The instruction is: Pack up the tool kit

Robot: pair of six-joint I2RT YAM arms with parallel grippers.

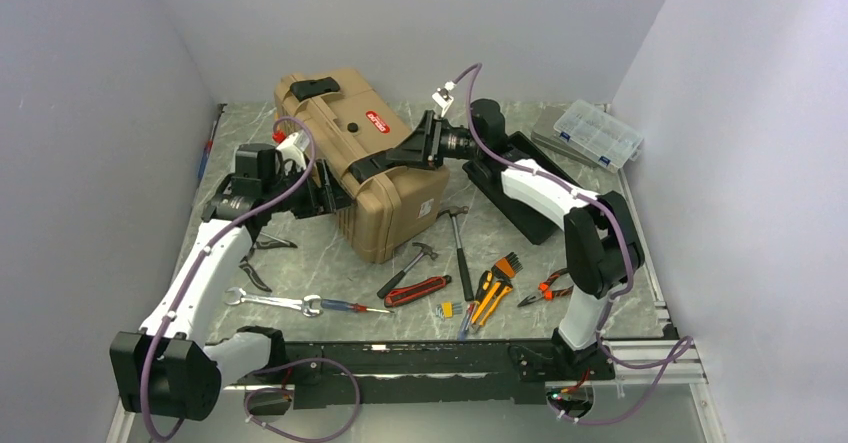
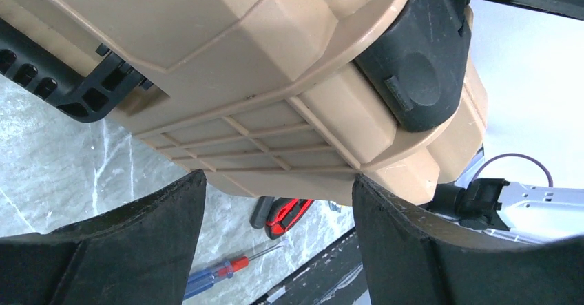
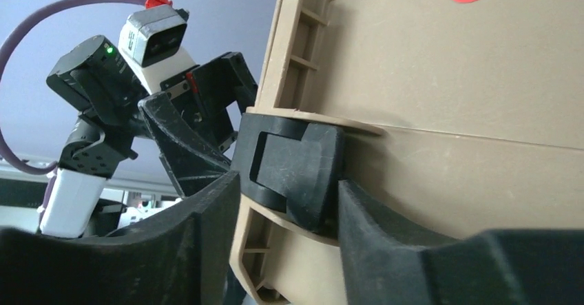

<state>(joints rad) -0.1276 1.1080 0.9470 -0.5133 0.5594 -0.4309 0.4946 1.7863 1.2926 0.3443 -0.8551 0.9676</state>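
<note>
Two grippers: both are at the toolbox (image 1: 385,213), one from each side.
Right gripper (image 3: 288,181): its jaws stand on both sides of a black latch (image 3: 296,157), very close against it. I cannot tell whether they already press on it.
Left gripper (image 2: 275,181): released, with the jaws wide and nothing between them. The ribbed end of the toolbox is just beyond the fingertips.
Toolbox: it lies closed in the middle of the bench (image 1: 330,263) and appears tipped. The handle (image 1: 316,87) points to the far left and the red label (image 1: 377,119) faces up.
Around it: the insert tray (image 1: 530,225) lies outside the box, behind the right arm. Hammers (image 1: 460,248), a wrench (image 1: 272,301), a screwdriver (image 1: 345,305) and pliers (image 1: 545,288) lie loose on the near part of the bench.
Step in hand: I judge it is the opening of the box, because nothing can be packed while the lid is shut.
Next move: the right gripper should catch the free edge of the latch and pull it away from the wall. The left gripper should hold the box steady, so that it does not slide or roll.
</note>
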